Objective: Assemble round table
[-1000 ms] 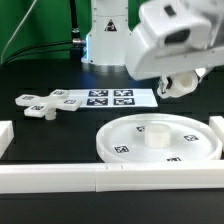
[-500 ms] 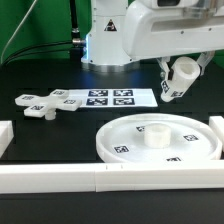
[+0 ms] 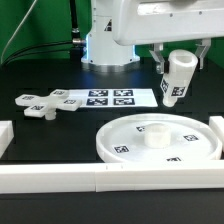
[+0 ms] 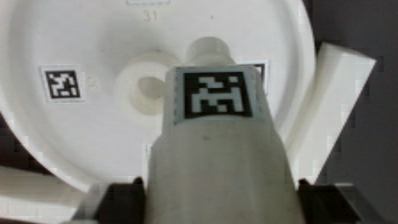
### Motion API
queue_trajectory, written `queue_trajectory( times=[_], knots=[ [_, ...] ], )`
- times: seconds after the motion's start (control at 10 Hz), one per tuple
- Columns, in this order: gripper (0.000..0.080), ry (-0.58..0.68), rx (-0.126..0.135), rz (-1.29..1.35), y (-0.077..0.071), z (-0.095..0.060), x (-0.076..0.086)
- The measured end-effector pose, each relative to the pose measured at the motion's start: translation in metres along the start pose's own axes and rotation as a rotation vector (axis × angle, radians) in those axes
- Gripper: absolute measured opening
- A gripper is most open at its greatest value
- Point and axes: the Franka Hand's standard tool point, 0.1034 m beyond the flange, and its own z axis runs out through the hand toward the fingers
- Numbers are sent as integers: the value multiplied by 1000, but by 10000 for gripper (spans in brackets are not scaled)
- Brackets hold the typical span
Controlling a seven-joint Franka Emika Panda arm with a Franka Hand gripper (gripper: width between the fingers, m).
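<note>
Exterior view: gripper [image 3: 180, 56] is clamped on the cylindrical leg [image 3: 177, 82], w/ a finger on each side of its upper end. Nothing else is in its grip. The leg hangs below the hand, slightly tilted and clear of the table [image 3: 70, 130], w/ a marker tag on its side facing the cam.

The round disc [image 3: 160, 142] lies flat on the table, below the hand and nearer the cam, rim up, w/ the hub [image 3: 155, 133] at its centre. The leg is not touching it.

The cross-shaped piece [image 3: 45, 103] lies on the table well off to the exterior view's left of the hand, apart from the disc. The marker board [image 3: 110, 98] lies flat betw. the cross-shaped piece and the hand, and the end nearer the hand sits just beside the leg's lower end in the picture.

A white border bar [image 3: 110, 180] runs along the table edge nearest the cam, well below the hand.

Wrist view: the leg [image 4: 214, 150] sticks out from betw. the two fingers [image 4: 121, 197], w/ a tag on the face toward the cam. The disc [image 4: 89, 50] fills most of the space past the leg. The hub [image 4: 143, 88] shows just beside the leg's far end. Can't tell the height gap from here.
</note>
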Motion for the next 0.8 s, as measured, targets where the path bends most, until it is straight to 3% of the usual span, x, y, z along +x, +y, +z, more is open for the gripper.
queue_trajectory(
  times=[0.2,0.5,0.8],
  knots=[
    [407,84,-9,6,3,3,-2],
    [407,73,-15,12,26,3,5],
    [407,83,-15,3,22,3,5]
  ],
)
